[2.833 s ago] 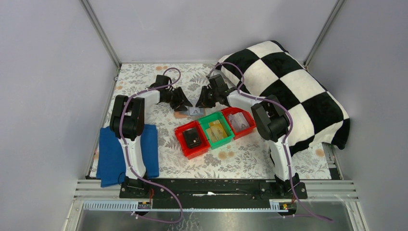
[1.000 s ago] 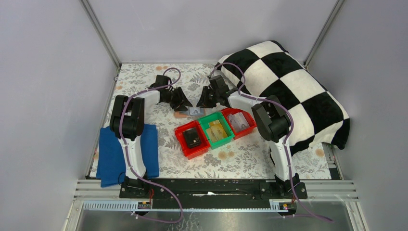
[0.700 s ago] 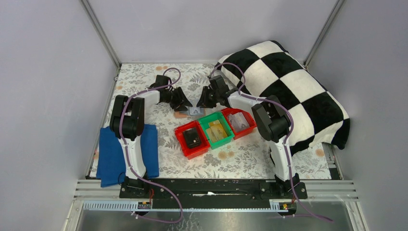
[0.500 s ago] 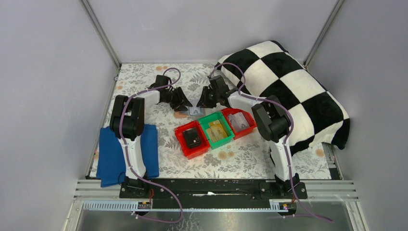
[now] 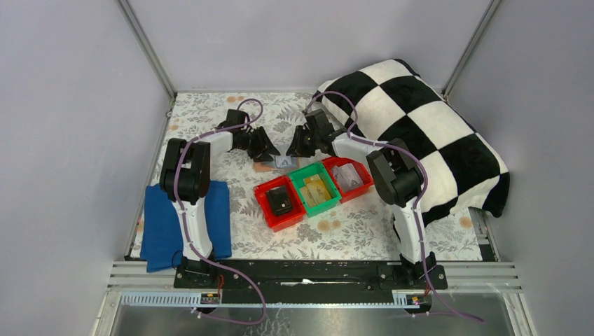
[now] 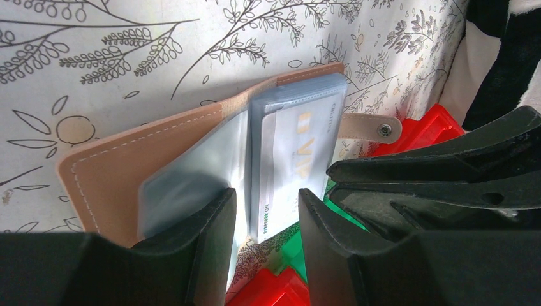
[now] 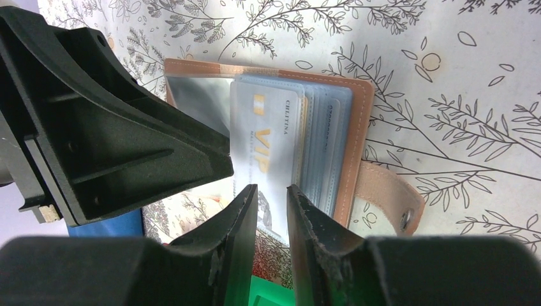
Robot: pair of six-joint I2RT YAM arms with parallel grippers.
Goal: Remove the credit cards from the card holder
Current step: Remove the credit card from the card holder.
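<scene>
**binbot_fan:** Where was the card holder (image 5: pixel 279 164) sitting, seen from the top?

**me:** Open on the table (image 5: pixel 210 112), just behind the left red bin. My left gripper (image 5: pixel 266 150) and right gripper (image 5: pixel 293 148) leaned in on it from either side.

**binbot_fan:** And the wrist cams?

**me:** Left wrist: the pink cover was splayed, with floppy clear sleeves (image 6: pixel 191 185) and the credit cards (image 6: pixel 300 153) stacked inside. My left jaws stood apart, straddling the sleeves' near edge.

Right wrist: those jaws were only a sliver apart, with the top card (image 7: pixel 268 140) poking its near edge into the gap. Honestly couldn't tell if they'd bitten.

I figured the cards were light, stiff and slick, and the holder light enough to tag along. So pinch the card's bare edge and pin the cover down.
</scene>
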